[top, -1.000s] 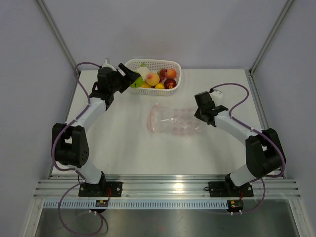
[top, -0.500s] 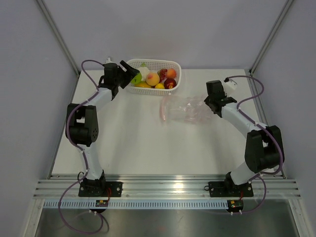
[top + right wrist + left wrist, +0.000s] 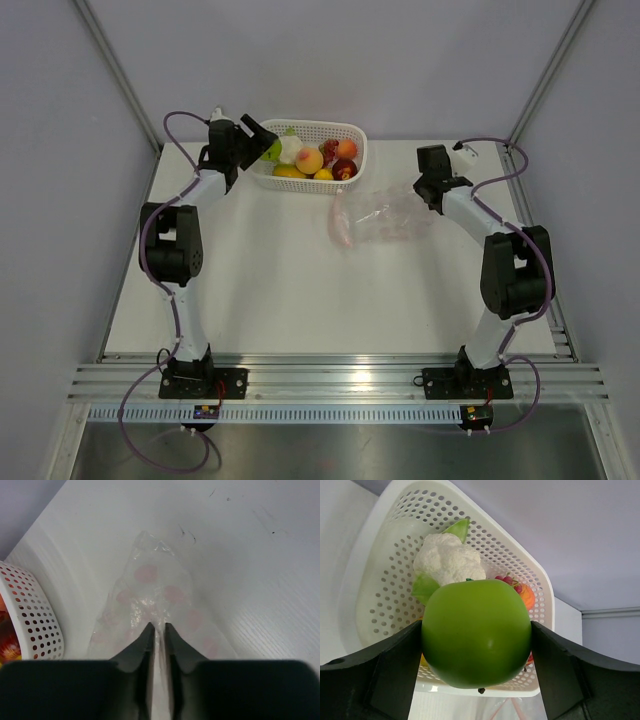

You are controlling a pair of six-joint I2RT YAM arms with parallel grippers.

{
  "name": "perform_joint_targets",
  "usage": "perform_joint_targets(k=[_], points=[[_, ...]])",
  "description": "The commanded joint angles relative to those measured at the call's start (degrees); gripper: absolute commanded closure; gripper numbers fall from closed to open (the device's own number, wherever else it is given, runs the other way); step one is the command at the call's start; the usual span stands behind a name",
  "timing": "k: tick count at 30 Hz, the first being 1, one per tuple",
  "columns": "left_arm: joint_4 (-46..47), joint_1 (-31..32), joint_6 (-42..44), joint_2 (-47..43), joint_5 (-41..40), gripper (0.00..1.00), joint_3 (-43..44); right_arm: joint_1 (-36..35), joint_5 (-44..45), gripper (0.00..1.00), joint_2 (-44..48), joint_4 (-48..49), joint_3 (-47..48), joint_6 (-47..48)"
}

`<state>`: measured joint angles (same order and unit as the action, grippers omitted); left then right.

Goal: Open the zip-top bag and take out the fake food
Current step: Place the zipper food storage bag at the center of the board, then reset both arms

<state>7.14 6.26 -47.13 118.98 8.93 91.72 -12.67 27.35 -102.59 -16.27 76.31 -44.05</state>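
Update. Over the last second my right arm dragged the zip-top bag [image 3: 378, 215] across the surface [image 3: 270, 290]. It was well in front of the basket [image 3: 310, 124]; now it lies just beside the basket's right-front corner, with the pink zip strip [image 3: 339, 225] end towards the basket. Right jaws are narrow, and in the wrist view bag film runs into the slit between them. It looks like a pinch on the end away from the zip, though they may be starting to ease off. The bag reads flat and clear, with only pink dots showing and nothing coloured inside that I can see.

My left arm has stretched out further. Left jaws were at the basket's left-front edge and are now up over its left end. They're spread wide and clamped on the green apple [image 3: 476, 632], touching it on both sides. The apple hangs above the basket, to the left of the cauliflower [image 3: 450, 557], not released yet.

The rest of the fake food [image 3: 322, 160] sits in the basket.

My read: the bag is emptied and the apple is the last piece. What's left is to open the left jaws over the basket and let go of the bag. Risk: the apple is round and could roll off the pile and over the basket rim if dropped from high up.
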Motion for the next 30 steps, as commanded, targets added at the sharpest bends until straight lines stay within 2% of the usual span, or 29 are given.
perform_joint_targets(k=[1,2,5,6,8,10,16,22,25,30], points=[[1.65,-0.55,2.13,0.99,-1.20,0.17,2.67,0.45,-0.01,0.72,1.07,3.52,-2.21,-1.04],[1.57,-0.64,2.13,1.34,-0.93,0.17,2.67,0.45,-0.11,0.58,1.77,4.40,-2.74,-0.86],[1.65,-0.81,1.87,2.31,-0.58,0.14,2.50,0.45,-0.11,0.35,2.74,5.02,-3.71,-0.51],[1.74,-0.90,1.61,2.48,-0.32,0.14,2.41,0.36,-0.11,0.21,3.44,4.59,-3.63,0.01],[2.44,-0.99,1.34,2.84,-0.14,0.13,1.97,0.45,0.16,0.11,4.41,4.06,-3.54,0.54],[2.53,-0.99,0.99,3.36,0.30,0.13,2.06,0.45,0.76,0.06,6.16,3.27,-3.19,1.42],[2.01,-1.08,0.99,4.42,0.39,0.07,2.67,0.45,0.52,0.03,11.44,0.54,-3.27,1.43],[1.65,-1.34,0.38,3.54,1.00,0.05,2.06,0.45,-2.21,0.03,17.85,4.23,-8.19,0.28],[0.17,-1.52,0.64,1.18,0.57,0.01,1.79,0.45,-3.18,0.02,19.61,3.62,-8.29,0.55],[-2.56,-2.22,1.61,-4.09,-1.37,0.01,0.21,0.45,-4.50,0.02,22.60,2.82,-9.77,0.99]])
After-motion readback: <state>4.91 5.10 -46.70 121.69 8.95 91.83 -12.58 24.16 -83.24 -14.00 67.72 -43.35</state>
